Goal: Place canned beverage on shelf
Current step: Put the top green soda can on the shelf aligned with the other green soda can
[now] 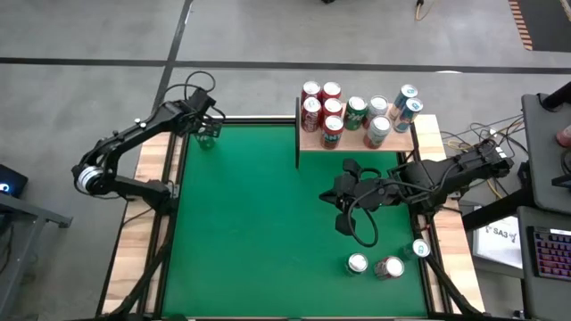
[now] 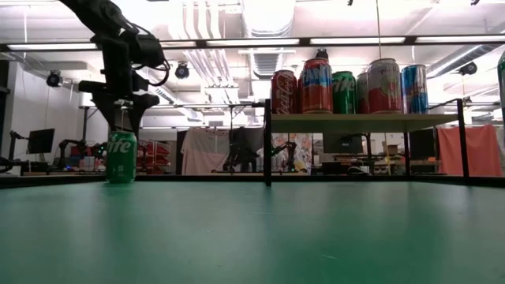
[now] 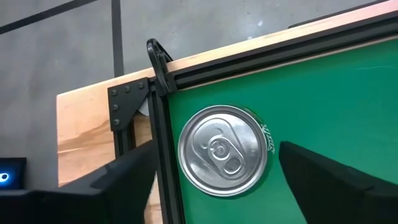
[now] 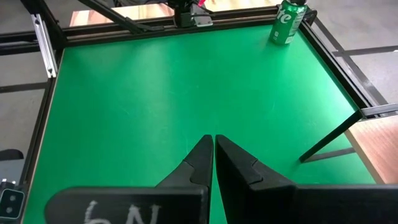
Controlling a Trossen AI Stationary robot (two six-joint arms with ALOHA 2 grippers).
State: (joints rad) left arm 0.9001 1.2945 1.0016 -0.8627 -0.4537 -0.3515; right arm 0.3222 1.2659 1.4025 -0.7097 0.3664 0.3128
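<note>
**Green can at far left corner, shelf loaded**

High view: we count ten cans on the shelf [image 1: 357,140] at upper centre-right, three loose cans [image 1: 388,265] at the table's lower right, and one green can [image 1: 208,137] at upper left under the left gripper [image 1: 206,130].

Low view: the green can [image 2: 121,157] stands upright at left; shelf [image 2: 363,122] at right.

Left wrist view: fingers [image 3: 323,174] stand wide, flanking the can's silver lid [image 3: 222,151] without touching.

Right wrist view: right gripper [image 4: 214,142] pinched together, empty, above green felt.
</note>
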